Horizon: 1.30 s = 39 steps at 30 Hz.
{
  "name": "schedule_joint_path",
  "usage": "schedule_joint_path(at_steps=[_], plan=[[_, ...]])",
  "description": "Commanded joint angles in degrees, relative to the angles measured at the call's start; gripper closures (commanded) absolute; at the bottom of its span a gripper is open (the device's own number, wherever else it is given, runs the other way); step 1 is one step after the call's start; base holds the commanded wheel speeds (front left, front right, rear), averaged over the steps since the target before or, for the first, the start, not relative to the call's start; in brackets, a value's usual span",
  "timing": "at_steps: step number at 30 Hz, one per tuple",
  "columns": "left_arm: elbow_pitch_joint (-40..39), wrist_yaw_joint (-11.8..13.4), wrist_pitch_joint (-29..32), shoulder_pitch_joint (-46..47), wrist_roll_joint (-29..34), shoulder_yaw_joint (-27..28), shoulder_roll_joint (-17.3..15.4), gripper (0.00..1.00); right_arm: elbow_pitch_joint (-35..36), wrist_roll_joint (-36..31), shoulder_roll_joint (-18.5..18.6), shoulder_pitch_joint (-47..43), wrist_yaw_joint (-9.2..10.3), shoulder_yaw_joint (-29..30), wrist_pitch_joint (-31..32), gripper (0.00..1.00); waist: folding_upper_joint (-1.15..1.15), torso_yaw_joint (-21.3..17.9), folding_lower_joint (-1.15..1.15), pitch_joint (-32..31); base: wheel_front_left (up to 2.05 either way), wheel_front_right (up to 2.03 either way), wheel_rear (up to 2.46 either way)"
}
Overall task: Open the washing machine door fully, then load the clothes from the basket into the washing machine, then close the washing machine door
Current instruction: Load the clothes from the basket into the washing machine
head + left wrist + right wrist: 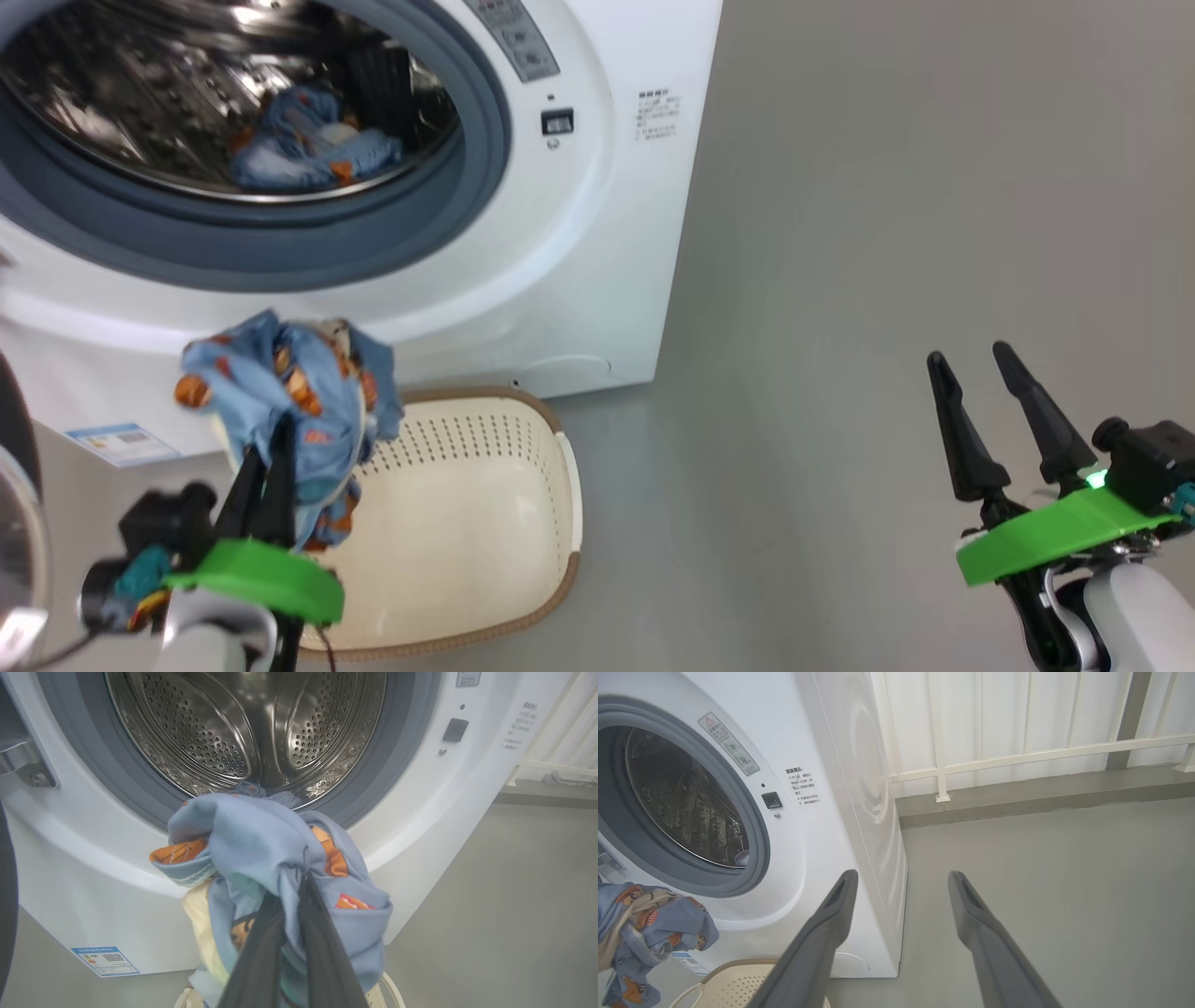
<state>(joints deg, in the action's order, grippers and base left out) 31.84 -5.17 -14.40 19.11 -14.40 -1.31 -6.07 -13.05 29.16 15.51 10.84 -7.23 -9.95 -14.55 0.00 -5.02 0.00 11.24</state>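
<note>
Head view: left fingers (252, 485) clamp the light blue cartoon-printed fabric garment (289, 392) above the cream perforated plastic basket (560, 467); loading apparently underway, next needing a lift into the big white front-loading washing machine (579, 233); right fingers (952, 429) spread, empty.

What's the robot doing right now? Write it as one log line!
left gripper: shut on clothes, held above basket | right gripper: open, holding nothing | washing machine: open, one garment inside
</note>
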Motion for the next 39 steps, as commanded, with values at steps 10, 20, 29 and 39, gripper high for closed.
schedule_joint_path(at_steps=[10,20,29,39], plan=[[-14.57,1.61,-0.60,-11.61,3.58,4.75,0.12,1.00,1.04,0.23,1.80,-4.48,-0.25,0.17,-0.45,0.00,0.00,1.36,0.00,-5.73,0.00,0.00,0.00],[-21.25,2.13,-0.60,-16.96,3.91,5.35,1.31,1.00,1.43,0.06,1.86,-6.68,-0.25,0.81,-0.45,0.00,0.00,1.60,0.00,-6.82,0.00,0.00,0.00],[-20.05,1.72,-0.60,-12.96,3.55,5.44,1.23,1.00,2.00,0.12,1.32,-5.80,-0.25,1.08,-0.45,0.00,0.00,1.09,0.00,-3.71,0.00,0.00,0.00],[-15.23,1.32,-0.60,3.27,2.83,6.19,-0.91,1.00,2.83,0.39,0.37,-2.14,-0.25,1.16,-0.45,0.00,0.00,-0.38,0.00,4.65,0.00,0.00,0.00]])
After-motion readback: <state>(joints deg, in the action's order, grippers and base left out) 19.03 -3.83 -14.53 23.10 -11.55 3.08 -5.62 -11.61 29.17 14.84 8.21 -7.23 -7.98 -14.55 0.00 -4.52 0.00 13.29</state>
